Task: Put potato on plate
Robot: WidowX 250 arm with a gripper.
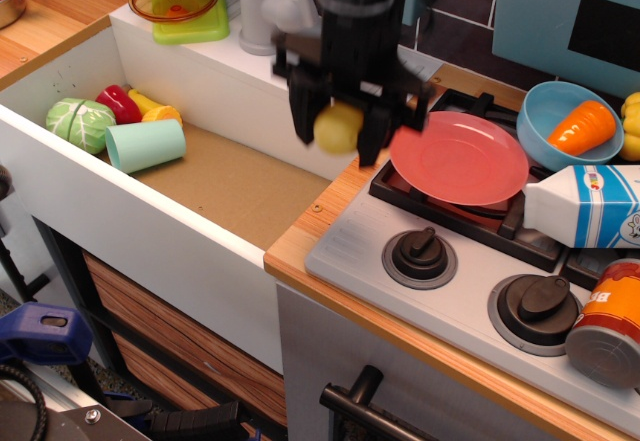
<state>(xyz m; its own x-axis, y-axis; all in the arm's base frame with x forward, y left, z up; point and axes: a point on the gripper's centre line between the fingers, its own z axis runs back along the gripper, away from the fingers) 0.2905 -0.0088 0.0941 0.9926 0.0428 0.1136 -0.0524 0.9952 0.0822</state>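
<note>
Black arm (355,11), boxy black tool (338,131), two blunt fingers.

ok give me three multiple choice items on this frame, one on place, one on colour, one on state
1. Where is the potato?
A. on the plate
B. between the gripper fingers, left of the plate
C. in the bowl

2. What colour is the bowl holding the carrot?
A. light blue
B. green
C. pink

3. What state is the plate in?
A. empty
B. holding the carrot
C. upside down

Answers: 1 B, it sits between the fingers, off the stove. 2 A, the rim is light blue. 3 A, nothing lies on it.
</note>
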